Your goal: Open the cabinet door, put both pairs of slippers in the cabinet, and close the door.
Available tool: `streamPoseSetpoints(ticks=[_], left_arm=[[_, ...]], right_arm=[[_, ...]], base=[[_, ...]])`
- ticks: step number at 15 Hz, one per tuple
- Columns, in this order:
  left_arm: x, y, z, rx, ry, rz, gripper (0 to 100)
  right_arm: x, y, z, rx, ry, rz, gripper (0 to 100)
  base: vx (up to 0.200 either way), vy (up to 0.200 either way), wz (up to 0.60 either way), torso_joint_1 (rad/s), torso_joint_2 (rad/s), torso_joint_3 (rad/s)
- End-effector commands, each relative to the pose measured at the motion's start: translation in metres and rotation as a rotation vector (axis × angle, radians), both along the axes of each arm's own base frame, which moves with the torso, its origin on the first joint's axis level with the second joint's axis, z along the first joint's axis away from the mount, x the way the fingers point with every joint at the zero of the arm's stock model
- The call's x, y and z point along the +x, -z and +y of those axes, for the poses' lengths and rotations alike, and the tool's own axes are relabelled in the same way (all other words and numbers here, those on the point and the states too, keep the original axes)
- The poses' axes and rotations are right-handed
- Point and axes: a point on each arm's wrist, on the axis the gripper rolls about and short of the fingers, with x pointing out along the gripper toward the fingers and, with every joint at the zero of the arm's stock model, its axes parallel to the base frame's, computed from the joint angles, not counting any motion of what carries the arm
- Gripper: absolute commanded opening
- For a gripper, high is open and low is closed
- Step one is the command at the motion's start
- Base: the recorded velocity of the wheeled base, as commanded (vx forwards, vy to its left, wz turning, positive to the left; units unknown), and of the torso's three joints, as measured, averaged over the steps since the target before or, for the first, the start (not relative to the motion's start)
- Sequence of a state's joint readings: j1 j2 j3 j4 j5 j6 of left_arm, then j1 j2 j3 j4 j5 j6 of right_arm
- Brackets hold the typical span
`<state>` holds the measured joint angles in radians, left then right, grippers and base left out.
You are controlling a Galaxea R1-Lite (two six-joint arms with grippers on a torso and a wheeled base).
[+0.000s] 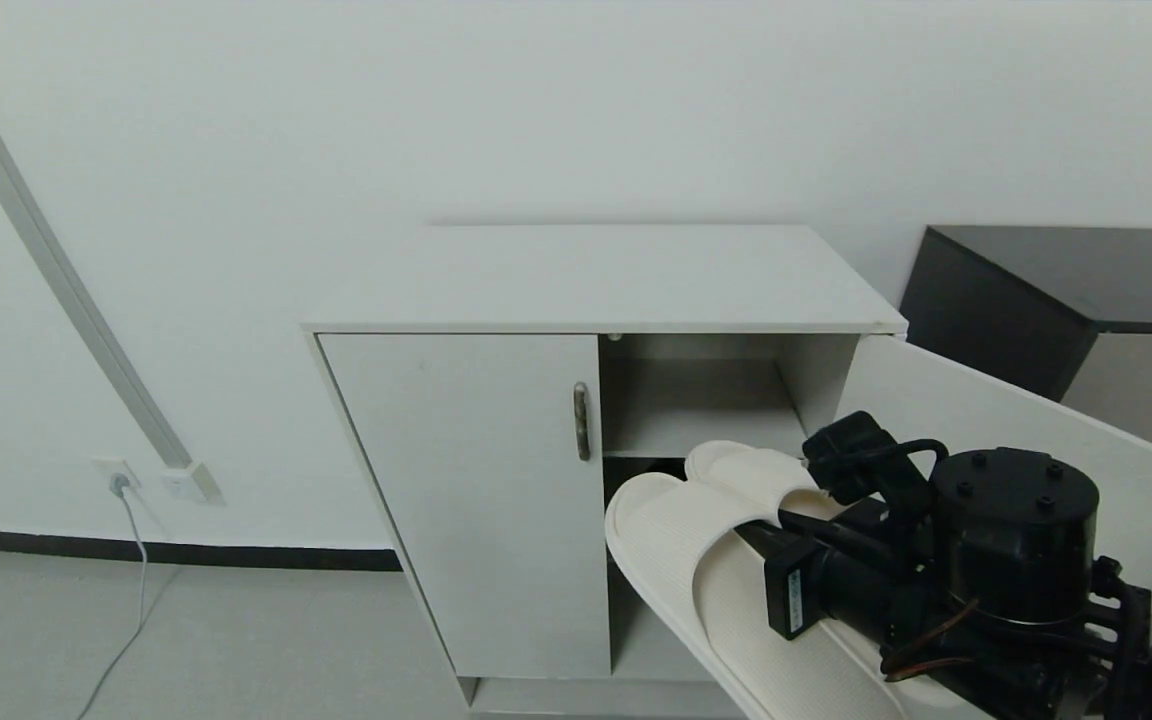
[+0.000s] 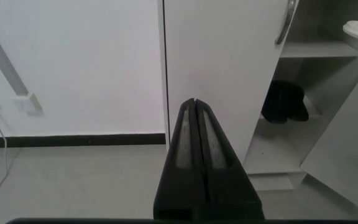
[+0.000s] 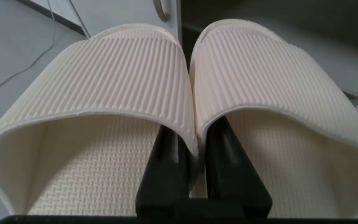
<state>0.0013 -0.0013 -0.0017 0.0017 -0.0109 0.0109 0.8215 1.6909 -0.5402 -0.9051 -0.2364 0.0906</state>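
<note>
While the right gripper (image 3: 190, 155) is clamping the cream slippers (image 1: 696, 540) by their inner straps, it is holding them at the open cabinet (image 1: 606, 290) mouth | left gripper (image 2: 194, 102) is hanging with fingers pressed together, holding nothing | likely stowing this pair, with the dark pair (image 2: 284, 102) lying inside | next is calling for a level push inside, then letting go

the cabinet's (image 1: 606, 280) right half gapes between shut left door (image 1: 466, 500) and swung-out right door (image 1: 1016, 420), black slippers (image 2: 284, 102) inside.

Bare indoor room; white cabinet (image 1: 456, 500), wall socket (image 1: 116, 476)
</note>
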Motion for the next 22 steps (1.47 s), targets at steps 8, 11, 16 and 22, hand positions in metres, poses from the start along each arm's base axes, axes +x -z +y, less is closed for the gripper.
streamPoseSetpoints(ticks=[8, 11, 16, 22], left_arm=[[0.0, 0.0, 0.0, 0.0, 0.0, 0.001, 0], [0.0, 0.0, 0.0, 0.0, 0.0, 0.001, 0], [0.0, 0.0, 0.0, -0.003, 0.0, 0.001, 0], [0.0, 0.0, 0.0, -0.003, 0.0, 0.001, 0]], right_arm=[[0.004, 0.009, -0.002, -0.024, 0.016, 0.022, 0], [0.004, 0.011, -0.002, -0.028, 0.016, 0.026, 0], [0.008, 0.02, 0.001, -0.053, 0.036, 0.044, 0], [0.007, 0.027, 0.007, -0.064, 0.044, 0.031, 0]], base=[[0.0, 0.0, 0.0, -0.146, 0.48, 0.328], [0.0, 0.0, 0.0, -0.092, 0.45, 0.351], [0.0, 0.0, 0.0, -0.039, 0.43, 0.381], [0.0, 0.0, 0.0, 0.0, 0.07, 0.061]])
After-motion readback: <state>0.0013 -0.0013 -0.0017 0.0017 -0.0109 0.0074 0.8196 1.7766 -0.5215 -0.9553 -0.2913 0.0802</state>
